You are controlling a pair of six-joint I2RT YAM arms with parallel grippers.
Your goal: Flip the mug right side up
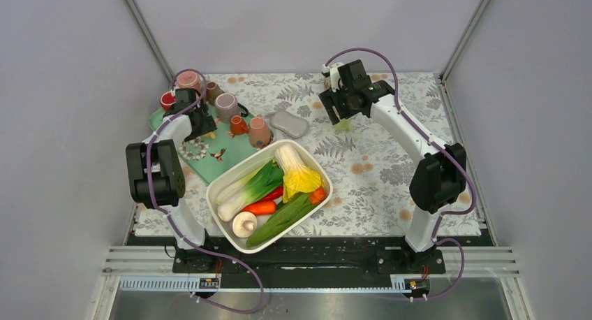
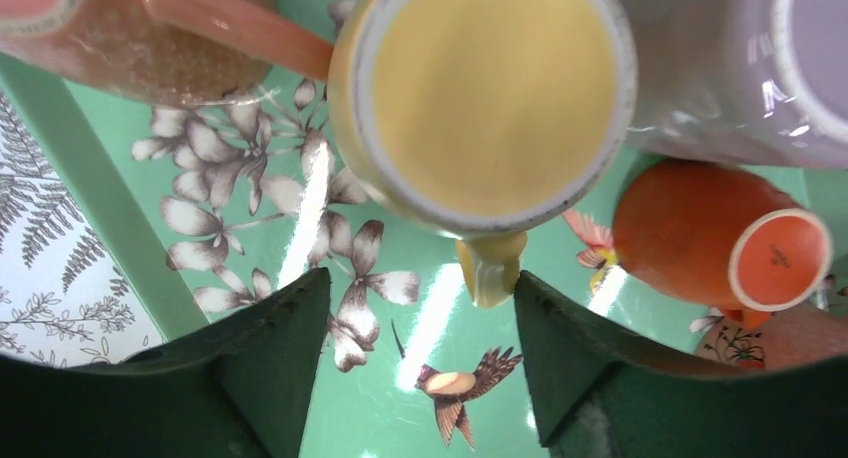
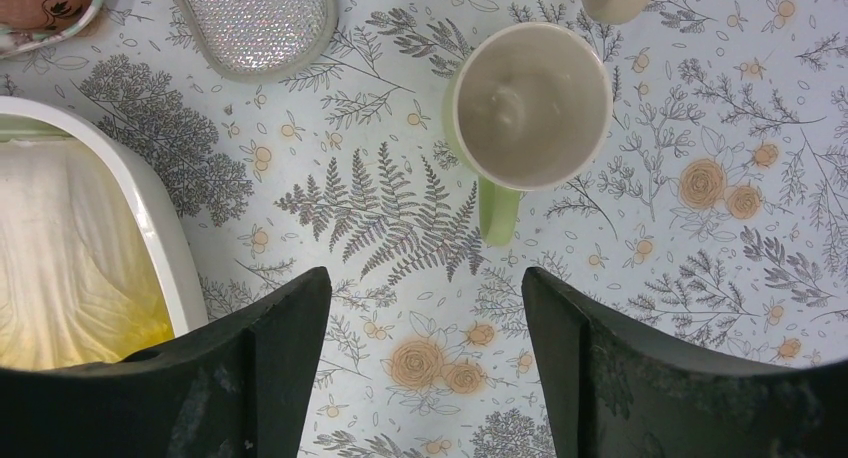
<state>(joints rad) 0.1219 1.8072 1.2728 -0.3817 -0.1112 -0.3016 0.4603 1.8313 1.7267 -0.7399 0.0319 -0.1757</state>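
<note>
In the left wrist view a yellow mug (image 2: 490, 98) stands upside down on the green tray (image 2: 400, 398), its flat white-ringed base facing me. Its handle (image 2: 490, 268) points between my fingers, close to the right one. My left gripper (image 2: 420, 283) is open and touches nothing; it also shows in the top view (image 1: 201, 123), where it hides the yellow mug. My right gripper (image 3: 425, 278) is open above the cloth, also seen in the top view (image 1: 344, 110). A light green mug (image 3: 530, 103) stands just ahead of it and appears to have its mouth up, handle (image 3: 498, 213) towards me.
Around the yellow mug are a pink speckled mug (image 2: 130, 28), a lilac mug (image 2: 740, 68) and an orange mug (image 2: 700, 228) with its base showing. A white bin (image 1: 317, 168) of vegetables sits at centre front. A glittery pad (image 1: 290, 123) lies between the arms.
</note>
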